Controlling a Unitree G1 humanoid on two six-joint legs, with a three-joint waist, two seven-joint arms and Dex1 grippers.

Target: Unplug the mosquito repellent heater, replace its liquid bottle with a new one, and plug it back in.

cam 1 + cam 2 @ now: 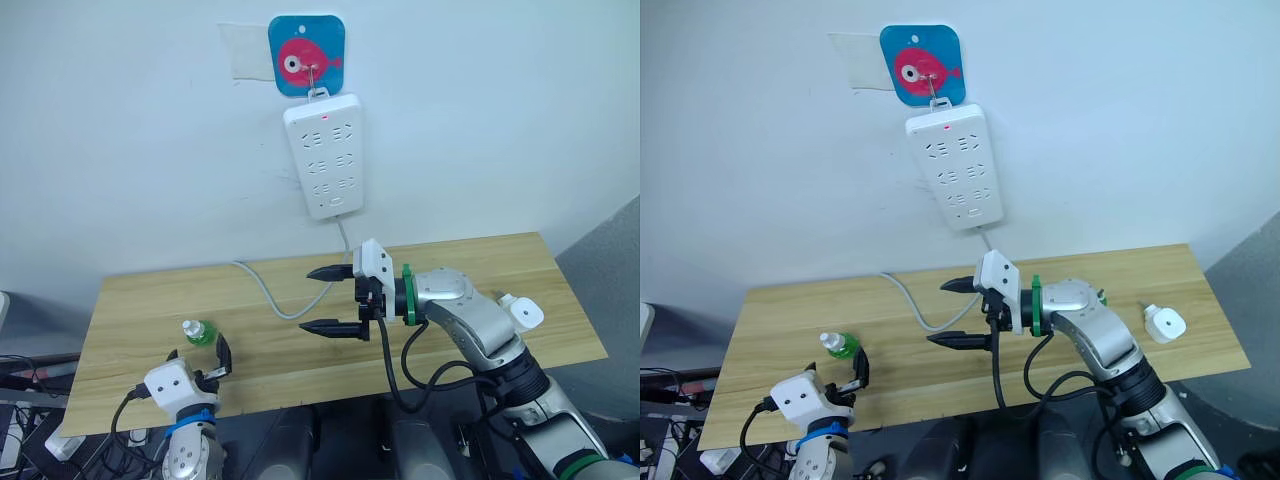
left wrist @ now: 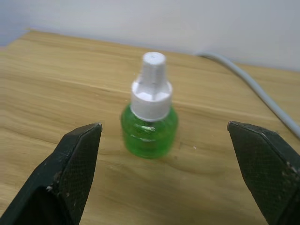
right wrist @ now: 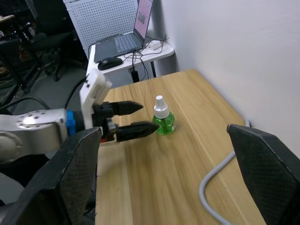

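A small green liquid bottle (image 1: 200, 332) with a white cap stands upright near the table's front left. My left gripper (image 1: 198, 352) sits just in front of it, open, and the bottle (image 2: 149, 118) lies a little beyond its fingertips. The mosquito repellent heater (image 1: 520, 312), small and white, lies on the table at the far right, away from the white power strip (image 1: 322, 155) hanging on the wall. My right gripper (image 1: 305, 299) hovers open over the middle of the table, pointing left, with nothing between its fingers.
The strip's grey cable (image 1: 262, 288) runs down the wall and curls across the wooden table (image 1: 140, 300). A blue square hook (image 1: 306, 55) with a pink fish on it holds the strip. Beyond the table's left end stands a desk with a laptop (image 3: 126, 40) and mouse (image 3: 110, 61).
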